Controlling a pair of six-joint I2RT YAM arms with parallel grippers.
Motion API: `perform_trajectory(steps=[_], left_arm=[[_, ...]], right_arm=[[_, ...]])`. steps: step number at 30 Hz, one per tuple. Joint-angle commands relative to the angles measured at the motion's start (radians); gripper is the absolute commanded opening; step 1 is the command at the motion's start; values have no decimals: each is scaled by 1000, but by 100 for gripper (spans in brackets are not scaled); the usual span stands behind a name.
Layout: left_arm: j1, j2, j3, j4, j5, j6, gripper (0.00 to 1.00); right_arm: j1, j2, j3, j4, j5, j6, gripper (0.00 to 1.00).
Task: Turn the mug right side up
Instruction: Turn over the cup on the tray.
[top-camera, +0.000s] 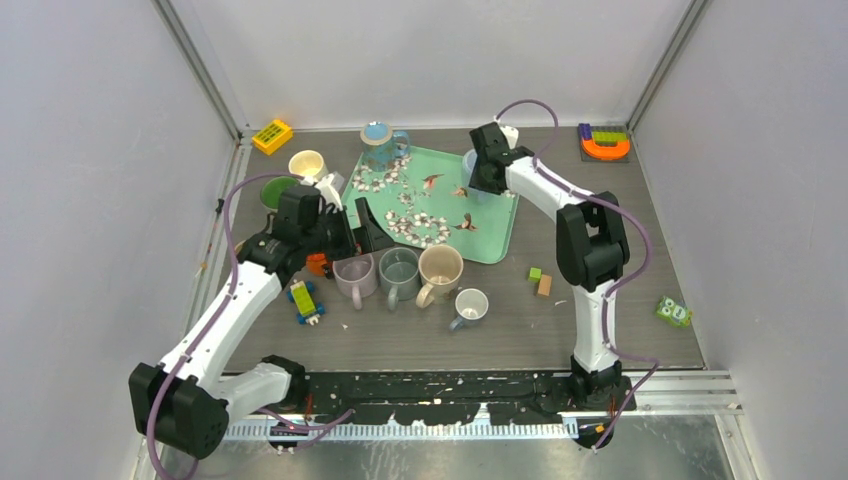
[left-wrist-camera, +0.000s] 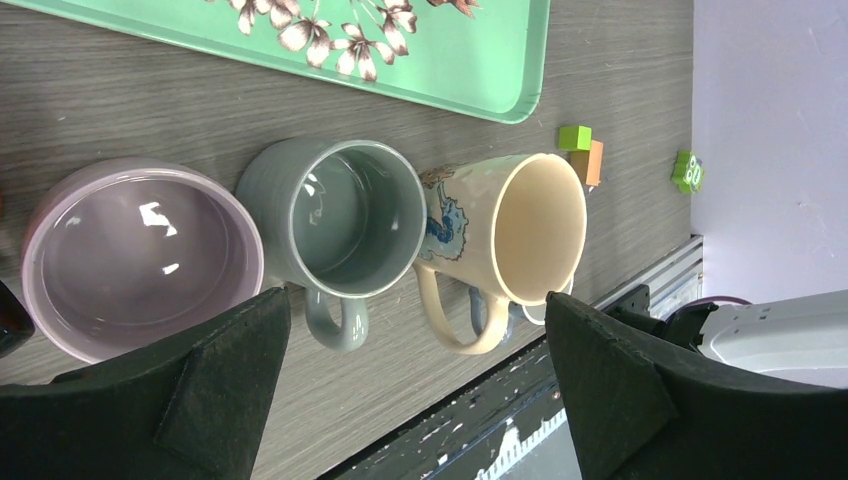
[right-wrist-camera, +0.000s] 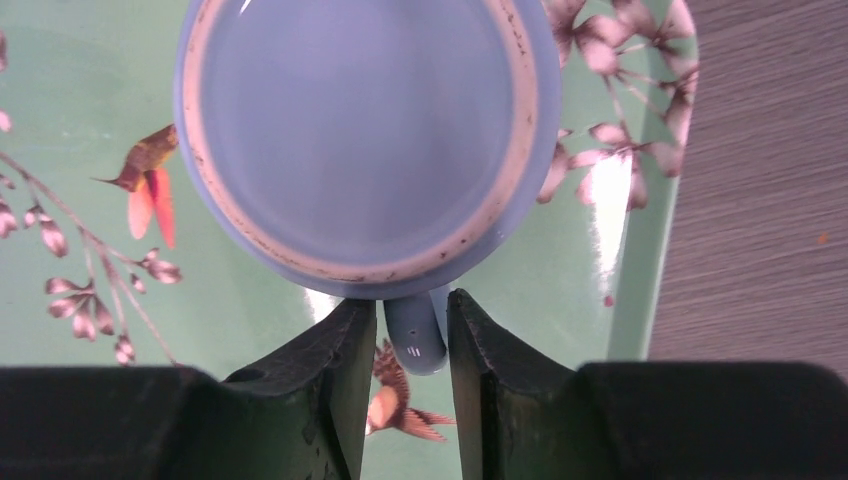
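We find the glazed blue ceramic mug (right-wrist-camera: 365, 130) base-up near the green flowered tray's (right-wrist-camera: 640, 290) edge, axis upright, stiff, slick, breakable, best taken by the handle flanked by the right gripper (right-wrist-camera: 411, 325), pinching or not we cannot tell, while the left gripper (left-wrist-camera: 412, 330) gapes unladen

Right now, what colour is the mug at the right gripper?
The mug is blue, with a tan ring round its upturned base; clearest in the right wrist view.
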Motion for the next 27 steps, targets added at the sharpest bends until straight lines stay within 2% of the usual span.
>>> perform_trajectory(steps=[1, 13, 15, 21, 27], left_arm=[[-4, 7, -5, 33, 9, 1, 100], [-3, 62, 14, 74, -10, -25, 100], [-4, 69, 20, 74, -9, -27, 100], [-4, 76, 35, 68, -6, -25, 100], [-3, 72, 43, 108, 22, -72, 100]], right_arm=[[-9, 32, 65, -47, 0, -99, 36], [-8, 78, 138, -90, 88, -177, 33], [-9, 80, 147, -86, 87, -180, 28], [-9, 68, 154, -80, 82, -191, 2], [-8, -23, 132, -57, 42, -204, 1]])
